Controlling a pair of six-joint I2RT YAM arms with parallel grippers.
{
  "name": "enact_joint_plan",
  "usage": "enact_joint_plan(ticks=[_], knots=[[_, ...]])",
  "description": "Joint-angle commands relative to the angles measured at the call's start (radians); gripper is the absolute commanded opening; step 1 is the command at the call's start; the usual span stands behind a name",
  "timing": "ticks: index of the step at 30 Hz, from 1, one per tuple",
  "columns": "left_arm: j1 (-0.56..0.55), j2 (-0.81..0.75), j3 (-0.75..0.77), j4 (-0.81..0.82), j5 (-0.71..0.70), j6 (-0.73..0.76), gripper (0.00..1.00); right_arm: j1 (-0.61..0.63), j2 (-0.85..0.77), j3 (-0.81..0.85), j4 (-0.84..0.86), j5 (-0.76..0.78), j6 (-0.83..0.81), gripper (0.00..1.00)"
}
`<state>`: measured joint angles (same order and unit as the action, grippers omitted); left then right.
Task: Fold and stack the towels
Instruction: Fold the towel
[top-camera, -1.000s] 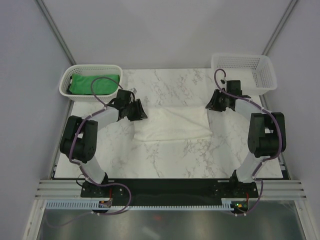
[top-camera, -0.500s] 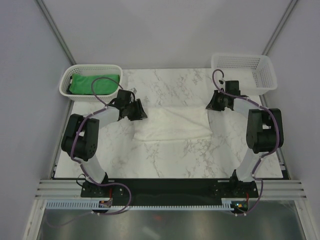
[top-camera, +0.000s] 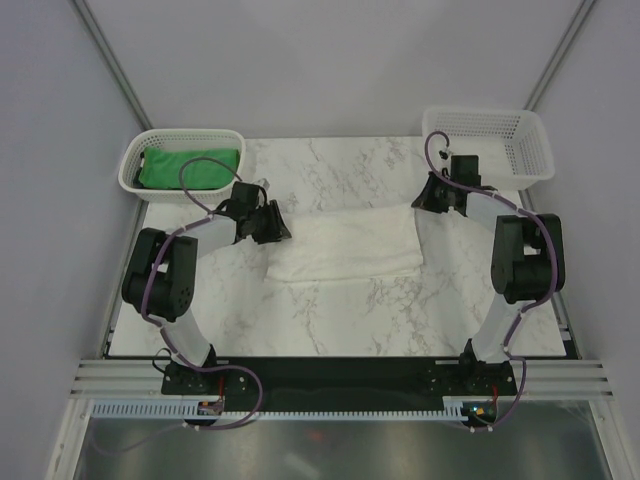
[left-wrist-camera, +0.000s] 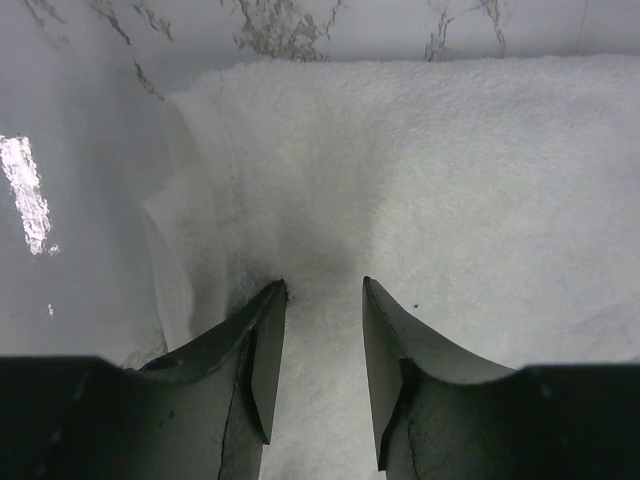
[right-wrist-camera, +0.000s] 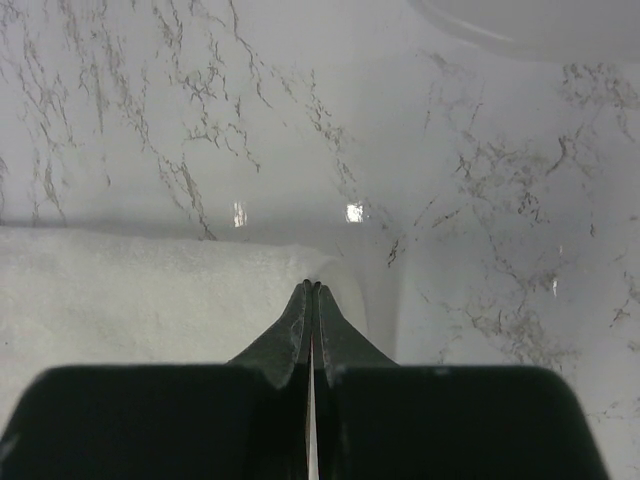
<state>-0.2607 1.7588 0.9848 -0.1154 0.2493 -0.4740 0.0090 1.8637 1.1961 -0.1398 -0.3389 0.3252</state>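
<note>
Right gripper (right-wrist-camera: 312, 288) moved toward far edge — fingers (right-wrist-camera: 290, 335) now pressed together at white towel (top-camera: 345, 243) corner.

No legible txt, labels or nos. anywhere.

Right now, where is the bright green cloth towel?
In the top view, the bright green cloth towel lies inside the white plastic mesh basket at the far left corner of the marble table.

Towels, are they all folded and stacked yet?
Not yet. Done: little; the white towel lies on the table, seemingly doubled over at one edge. In hand: the left gripper sits open over it, the right gripper shut at its corner. To do: the green towel lies in the basket; no stack shows.
</note>
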Motion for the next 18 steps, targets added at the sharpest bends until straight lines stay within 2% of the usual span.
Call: enact_joint_plan(ticks=[1,8,9,11,12,14,15,18], knots=[[0.012,0.005,0.026,0.004,-0.010,0.018,0.45,-0.003,0.011,0.043,0.048,0.024,0.002,0.00],[0.023,0.010,0.101,-0.061,-0.010,0.017,0.45,-0.003,0.031,0.069,0.031,0.023,0.012,0.00],[0.021,0.005,0.112,-0.063,0.017,0.017,0.45,-0.004,0.026,0.071,0.017,0.015,0.014,0.12],[0.021,-0.027,0.126,-0.075,0.080,0.017,0.46,-0.003,-0.007,0.080,-0.010,0.006,0.014,0.24],[0.021,-0.044,0.138,-0.081,0.096,0.018,0.46,-0.003,-0.024,0.085,-0.053,0.011,0.012,0.36],[0.020,-0.083,0.149,-0.105,0.105,0.020,0.47,-0.003,-0.073,0.117,-0.127,0.062,0.005,0.46],[0.018,-0.116,0.159,-0.143,0.104,0.028,0.48,-0.003,-0.090,0.131,-0.212,0.086,0.002,0.49],[0.012,-0.180,0.140,-0.188,0.129,0.026,0.48,-0.004,-0.170,0.146,-0.326,0.112,0.012,0.47]])
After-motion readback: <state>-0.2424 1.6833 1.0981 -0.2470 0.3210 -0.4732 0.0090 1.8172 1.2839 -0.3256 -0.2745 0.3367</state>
